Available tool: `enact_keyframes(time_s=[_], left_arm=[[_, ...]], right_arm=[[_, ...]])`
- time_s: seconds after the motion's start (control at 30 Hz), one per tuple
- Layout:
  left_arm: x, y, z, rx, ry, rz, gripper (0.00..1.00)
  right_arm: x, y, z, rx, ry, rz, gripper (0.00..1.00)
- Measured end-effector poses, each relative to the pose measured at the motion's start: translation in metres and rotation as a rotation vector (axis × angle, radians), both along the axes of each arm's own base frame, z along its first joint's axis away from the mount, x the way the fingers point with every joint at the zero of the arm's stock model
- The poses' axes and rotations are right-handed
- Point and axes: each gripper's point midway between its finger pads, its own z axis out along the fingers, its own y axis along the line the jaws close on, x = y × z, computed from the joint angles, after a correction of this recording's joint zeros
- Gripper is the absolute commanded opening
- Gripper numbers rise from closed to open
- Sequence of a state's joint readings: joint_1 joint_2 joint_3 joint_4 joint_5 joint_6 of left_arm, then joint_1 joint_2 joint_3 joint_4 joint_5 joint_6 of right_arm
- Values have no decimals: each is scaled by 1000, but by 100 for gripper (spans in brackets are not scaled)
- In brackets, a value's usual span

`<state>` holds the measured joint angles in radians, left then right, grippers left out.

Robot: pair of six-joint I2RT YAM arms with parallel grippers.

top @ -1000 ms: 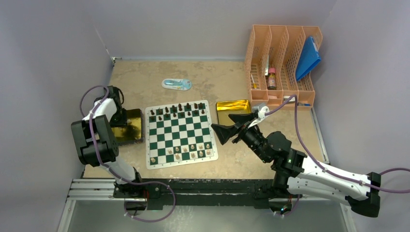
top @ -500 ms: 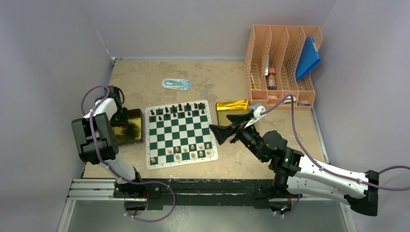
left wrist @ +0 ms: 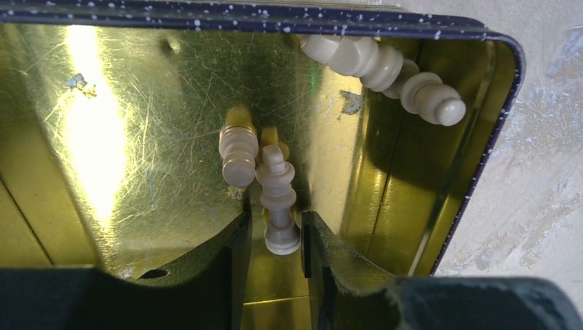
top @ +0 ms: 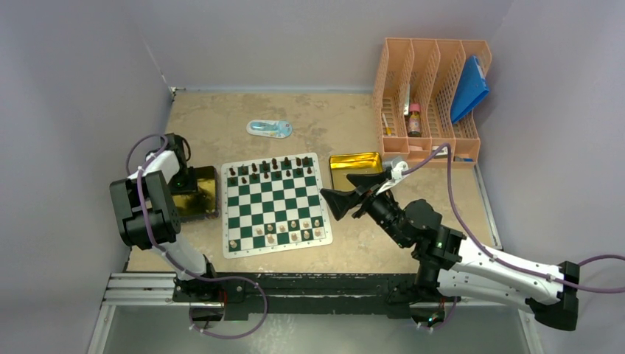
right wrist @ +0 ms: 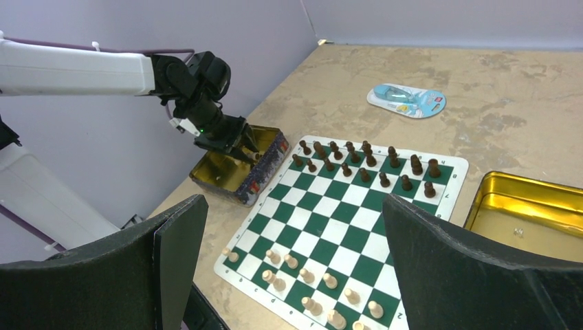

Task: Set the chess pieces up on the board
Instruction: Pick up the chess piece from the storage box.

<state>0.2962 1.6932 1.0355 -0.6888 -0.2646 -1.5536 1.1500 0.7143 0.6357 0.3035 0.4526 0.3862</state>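
The green-and-white board (top: 275, 205) lies mid-table, with dark pieces (top: 269, 168) on its far rows and cream pieces (top: 291, 230) on its near rows. My left gripper (top: 188, 184) reaches into the gold tray (top: 208, 199) left of the board. In the left wrist view its jaws (left wrist: 275, 230) stand narrowly apart around the base of a lying cream piece (left wrist: 275, 185). Another cream piece (left wrist: 238, 148) lies beside it and two more (left wrist: 385, 69) lie in the tray corner. My right gripper (top: 340, 188) is wide open and empty, hovering right of the board (right wrist: 344, 213).
A second gold tray (top: 355, 164) sits right of the board, under my right gripper. An orange divided organizer (top: 431, 96) stands at the back right. A small blue packet (top: 269, 128) lies behind the board. Walls close in on the left, back and right.
The left arm has shifted slightly over the left tray. The right arm has barely moved. The pieces on the board are unchanged.
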Motion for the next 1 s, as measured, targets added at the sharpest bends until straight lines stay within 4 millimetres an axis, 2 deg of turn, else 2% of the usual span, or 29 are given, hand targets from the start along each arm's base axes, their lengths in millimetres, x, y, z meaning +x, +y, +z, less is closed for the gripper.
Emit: enact_keyframes(time_s=[0.1, 0.27, 0.57, 0.67, 0.87, 1.0], left_arm=[[-1, -2, -2, -9, 3, -2, 28], [-3, -6, -3, -33, -6, 7, 14], [-9, -10, 6, -46, -8, 10, 12], [-12, -9, 26, -23, -46, 9, 11], [-13, 1, 87, 95, -200, -31, 8], [-8, 5, 128, 197, -322, -134, 7]], right_arm=[[0, -1, 1, 6, 3, 0, 99], [-2, -3, 4, 23, 4, 1, 99], [-5, -8, 13, 61, 2, 5, 99], [-5, -7, 11, 58, 12, 8, 99], [-3, 3, -1, 25, 54, 16, 99], [-3, 11, -7, 11, 75, 30, 99]])
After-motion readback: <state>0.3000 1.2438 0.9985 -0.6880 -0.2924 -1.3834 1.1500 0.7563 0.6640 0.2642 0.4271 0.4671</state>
